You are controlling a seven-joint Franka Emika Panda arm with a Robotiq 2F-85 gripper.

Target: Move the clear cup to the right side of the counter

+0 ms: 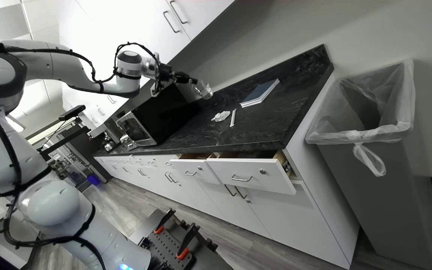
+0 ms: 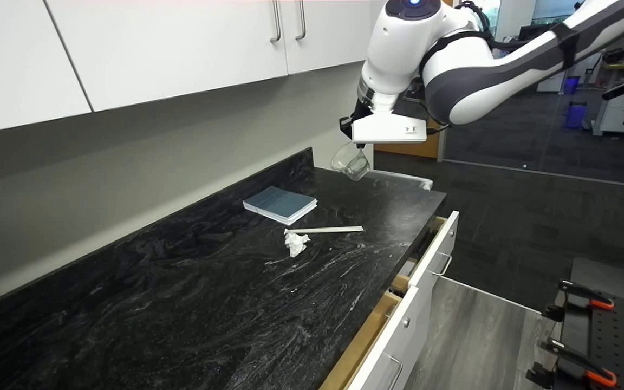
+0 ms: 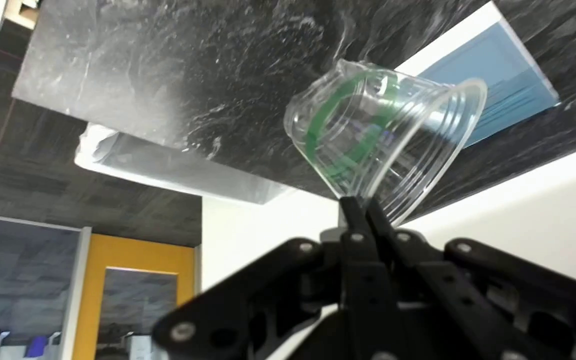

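Note:
The clear cup point(image 1: 202, 90) is see-through and hangs tilted in the air in both exterior views point(image 2: 351, 161). In the wrist view the cup point(image 3: 368, 120) shows a green band, with its open rim to the right. My gripper point(image 3: 360, 205) is shut on the cup's near side, close to the rim; the fingertips are nearly together with the thin wall between them. The gripper also shows in an exterior view point(image 1: 194, 80). The black counter point(image 1: 261, 129) lies below the cup, which does not touch it. The counter also shows in the other views point(image 2: 182, 303) point(image 3: 178, 75).
A blue book point(image 2: 280, 201), a white stick point(image 2: 325, 229) and a crumpled white wrapper point(image 2: 296, 244) lie on the counter. Two drawers point(image 1: 251, 170) stand open at its front edge. A microwave point(image 1: 137, 131) and a lined bin point(image 1: 384, 176) stand at either side. Cabinets point(image 2: 171, 49) hang above.

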